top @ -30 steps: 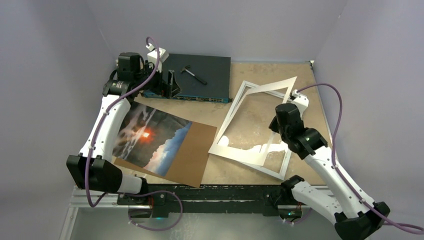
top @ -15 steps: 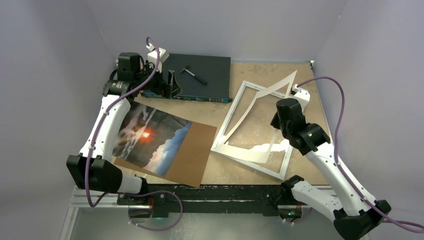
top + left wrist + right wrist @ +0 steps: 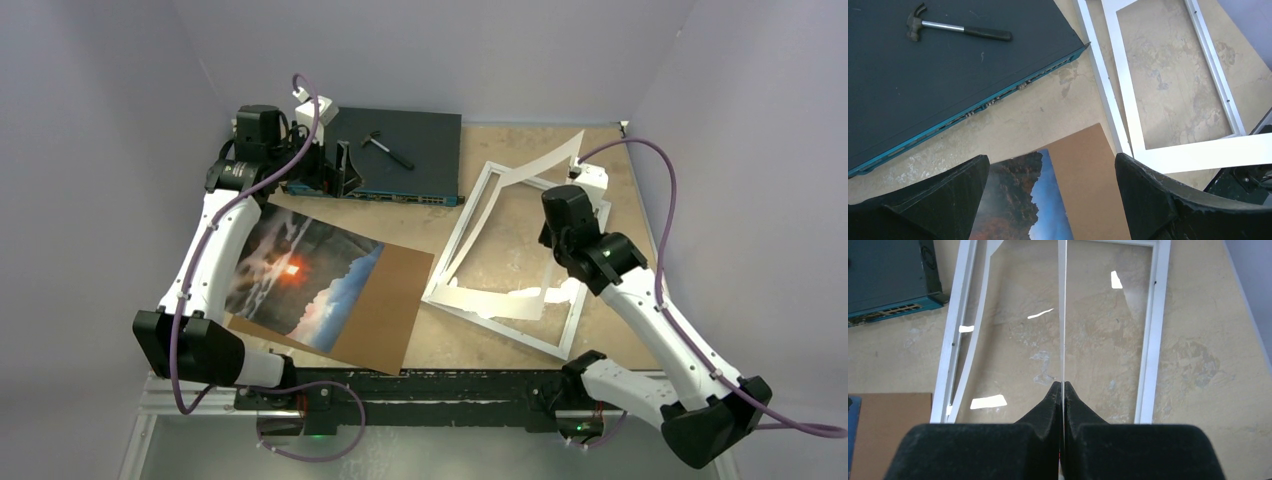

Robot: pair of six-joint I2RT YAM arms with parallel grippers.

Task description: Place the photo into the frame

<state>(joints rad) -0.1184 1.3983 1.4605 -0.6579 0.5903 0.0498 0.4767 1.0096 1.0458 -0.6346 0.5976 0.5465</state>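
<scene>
Photo (image 3: pixel 300 275) lies flat on board (image 3: pixel 392 305), near left. Your right gripper (image 3: pixel 1062 390) is pinched tight on the mat (image 3: pixel 1198 155), tilted up over the frame (image 3: pixel 1153 315). Far left, your left gripper (image 3: pixel 1051 160) hangs wide open, empty, beside the switch (image 3: pixel 420 135).

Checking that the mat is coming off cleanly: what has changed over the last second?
The right pincer, shut on the mat, moved away from the bases and slightly left. This tipped the mat's right edge higher, while its left edge stays low at the frame. Nothing was grasped or released. The left pincer stayed open and still. The photo, board and frame did not move.
</scene>
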